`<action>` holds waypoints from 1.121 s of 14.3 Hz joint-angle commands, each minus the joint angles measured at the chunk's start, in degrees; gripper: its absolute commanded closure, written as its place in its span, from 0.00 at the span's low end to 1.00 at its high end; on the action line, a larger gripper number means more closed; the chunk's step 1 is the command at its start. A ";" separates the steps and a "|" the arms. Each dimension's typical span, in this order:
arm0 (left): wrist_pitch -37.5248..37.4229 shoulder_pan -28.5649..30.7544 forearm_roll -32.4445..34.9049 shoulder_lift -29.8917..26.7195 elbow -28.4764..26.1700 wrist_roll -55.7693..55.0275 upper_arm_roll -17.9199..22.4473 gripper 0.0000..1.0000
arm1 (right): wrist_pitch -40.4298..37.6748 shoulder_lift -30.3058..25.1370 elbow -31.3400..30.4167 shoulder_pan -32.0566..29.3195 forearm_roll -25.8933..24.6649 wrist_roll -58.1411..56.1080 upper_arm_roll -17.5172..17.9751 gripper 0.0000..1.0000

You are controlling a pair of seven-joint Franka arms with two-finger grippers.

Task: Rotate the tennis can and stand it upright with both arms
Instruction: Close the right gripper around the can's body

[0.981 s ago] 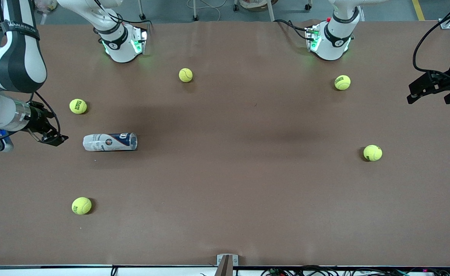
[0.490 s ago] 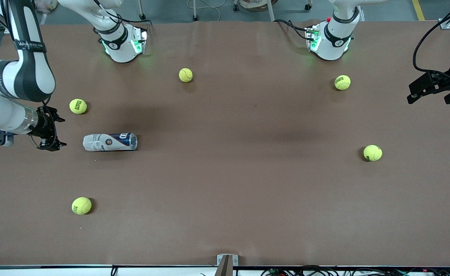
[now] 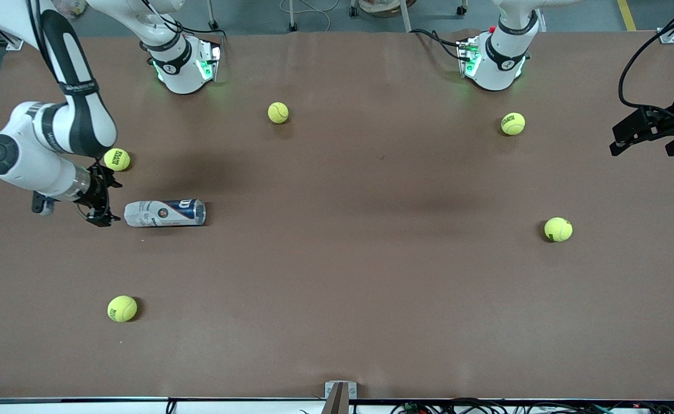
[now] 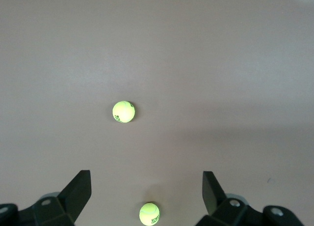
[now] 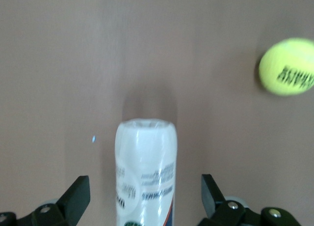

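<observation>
Two grippers, both with fingers spread wide and nothing between them. I have the right gripper down low at the right arm's end of the table, sitting just beside the pale end of the can. That can lies on its side, its length running from my right gripper toward the table's middle, navy end pointing away from the tool. Through the right wrist camera I see the can lined up between the two fingers, its rounded white end poking out ahead of them, not yet touched by either one. One ball sits close to this gripper, a little farther from the front camera than the can. My left gripper waits in the air over the table edge at the left arm's end, well apart from the can, with two balls showing on the table under its wrist camera.
</observation>
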 commanded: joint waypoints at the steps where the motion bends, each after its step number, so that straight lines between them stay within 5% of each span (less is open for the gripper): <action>1: -0.74 0.12 -0.61 0.49 1.17 0.00 -0.08 0.00 | 2.95 2.24 -0.56 3.71 0.39 6.33 -0.02 0.00; 16: -0.74 0.12 -0.61 0.49 1.17 0.00 -0.08 0.00 | 11.57 10.06 -0.91 6.09 1.88 9.08 -0.02 0.00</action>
